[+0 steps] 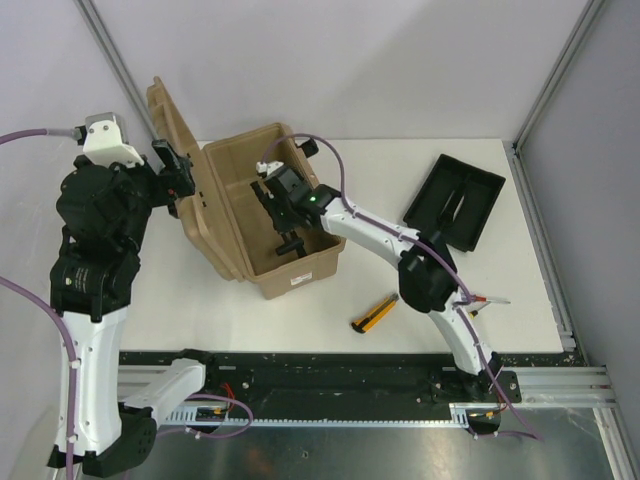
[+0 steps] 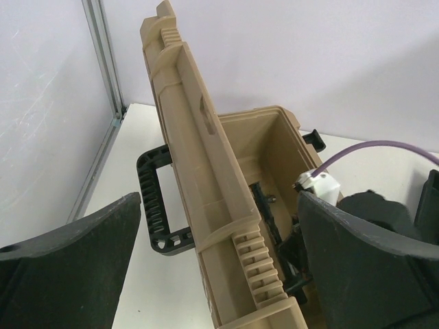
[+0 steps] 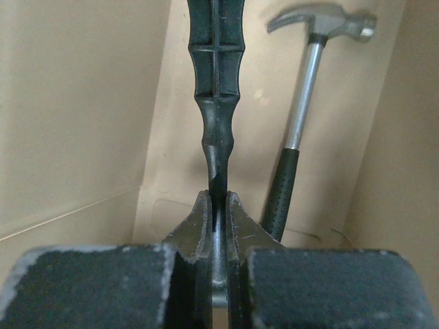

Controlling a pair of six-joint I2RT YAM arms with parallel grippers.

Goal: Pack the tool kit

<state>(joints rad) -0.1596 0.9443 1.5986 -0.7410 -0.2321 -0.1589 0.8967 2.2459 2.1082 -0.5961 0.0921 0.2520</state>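
Two arms reach toward the tool kit (image 1: 300, 268), a tan ribbed box standing open on the white tabletop (image 1: 250, 310), left of centre. Farthest left, the left end effector (image 1: 178, 175) hovers at the raised lid (image 1: 168, 108). Its fingers (image 2: 75, 260) are spread wide, one on each side of the lid's edge, and grip nothing. From the left wrist view, the lid stands nearly upright and tilts away from the box, with the black carrying handle (image 2: 154, 205) on its outer face.

Moving right, the right end effector (image 1: 288, 238) dips into the open box from above. Its fingers (image 3: 103, 288) are pressed together on a slim black-handled tool (image 3: 216, 82), pinching it at the end where the metal shows. What kind of tool it is cannot be told. Just beside it, a hammer (image 3: 302, 130) with a steel shaft and a black grip lies on the floor of the box.

Further right, a yellow and black utility knife (image 1: 375, 315) lies on the tabletop in front of the box, near the right arm. Farthest right, a black tray (image 1: 455, 200) sits well apart from the box, turned at an angle.
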